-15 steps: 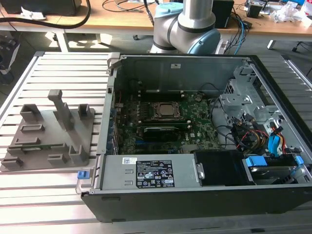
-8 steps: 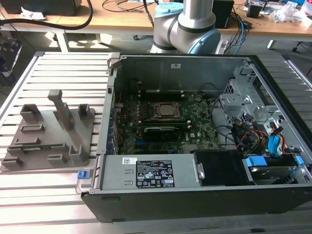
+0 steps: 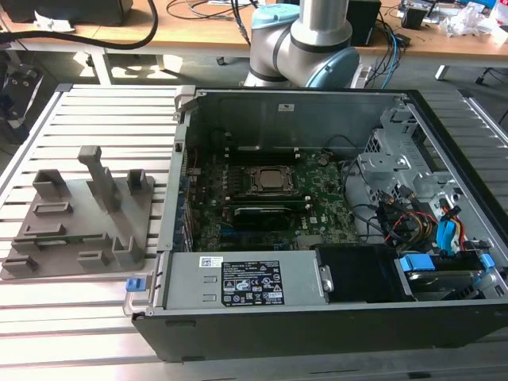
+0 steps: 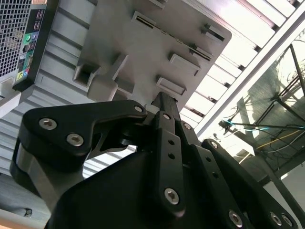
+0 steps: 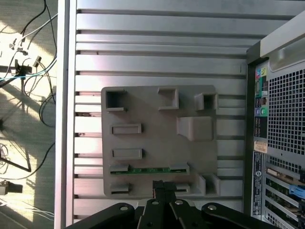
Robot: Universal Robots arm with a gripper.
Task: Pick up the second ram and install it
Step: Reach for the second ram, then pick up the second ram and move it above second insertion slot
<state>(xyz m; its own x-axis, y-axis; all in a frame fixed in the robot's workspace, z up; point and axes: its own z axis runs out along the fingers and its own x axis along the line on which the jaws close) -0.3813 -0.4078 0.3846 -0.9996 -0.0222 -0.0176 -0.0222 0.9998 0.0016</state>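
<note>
The ram stick [image 5: 148, 170] stands on edge in the grey holder [image 5: 143, 102]. It is probably light, stiff and brittle, best pinched mid-length across its faces. The jaws nearby look pressed together, empty.

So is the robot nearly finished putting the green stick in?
Not nearly. The second ram sits in the grey holder, not yet picked up. The gripper hangs over the holder, holding nothing. Picking it up and installing it in the computer case are both left.
</note>
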